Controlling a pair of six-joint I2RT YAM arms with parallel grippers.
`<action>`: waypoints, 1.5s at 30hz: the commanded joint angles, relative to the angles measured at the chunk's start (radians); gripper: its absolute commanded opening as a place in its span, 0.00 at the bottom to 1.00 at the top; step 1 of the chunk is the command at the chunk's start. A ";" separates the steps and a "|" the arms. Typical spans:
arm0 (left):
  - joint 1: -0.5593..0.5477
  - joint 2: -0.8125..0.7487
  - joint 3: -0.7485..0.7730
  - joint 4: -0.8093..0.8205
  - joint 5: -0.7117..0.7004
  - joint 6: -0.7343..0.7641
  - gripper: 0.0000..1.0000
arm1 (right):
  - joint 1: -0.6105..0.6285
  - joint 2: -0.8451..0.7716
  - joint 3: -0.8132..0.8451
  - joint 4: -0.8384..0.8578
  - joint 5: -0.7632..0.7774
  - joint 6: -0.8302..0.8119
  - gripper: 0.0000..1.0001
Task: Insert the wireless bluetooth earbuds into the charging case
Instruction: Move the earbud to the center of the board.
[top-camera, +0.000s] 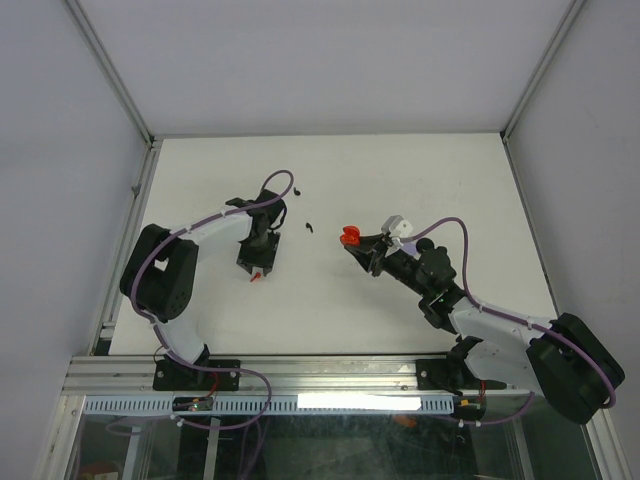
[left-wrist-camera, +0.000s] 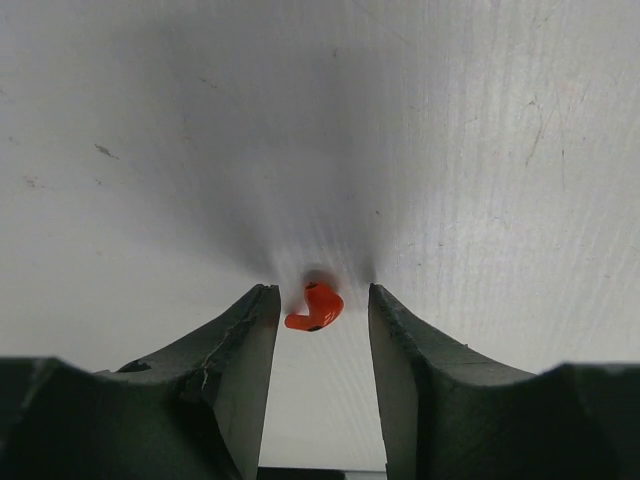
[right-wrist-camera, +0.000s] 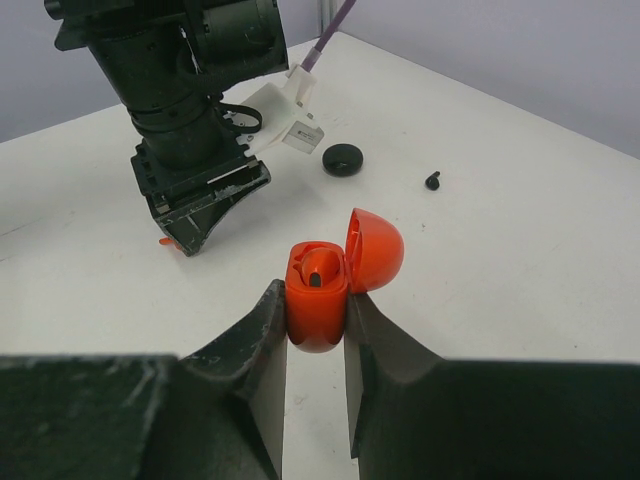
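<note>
White table (top-camera: 400, 180) runs well past both arms to its far edge, and you have a broad gap between the two end effectors. Your left arm folds over at mid-left. Its left end effector (left-wrist-camera: 320, 300) points down at the surface, fingers parted on either side of a red earbud (left-wrist-camera: 313, 307) that lies between them untouched. Your right arm reaches inward. The right end effector (right-wrist-camera: 315, 325) is clamped on the red charging case (right-wrist-camera: 316, 295), whose lid (right-wrist-camera: 376, 250) is hinged open. Beyond the case lie a black earbud (right-wrist-camera: 433, 181) and a round black piece (right-wrist-camera: 343, 159).
</note>
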 joint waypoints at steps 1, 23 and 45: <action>0.012 0.009 0.036 0.002 0.029 0.043 0.41 | 0.002 -0.014 0.028 0.044 -0.013 0.008 0.00; 0.014 -0.014 -0.013 0.006 0.095 0.021 0.15 | 0.002 -0.005 0.055 0.027 -0.027 0.001 0.00; 0.179 0.041 0.058 0.110 0.034 -0.093 0.38 | 0.004 -0.018 0.060 0.009 -0.037 0.004 0.00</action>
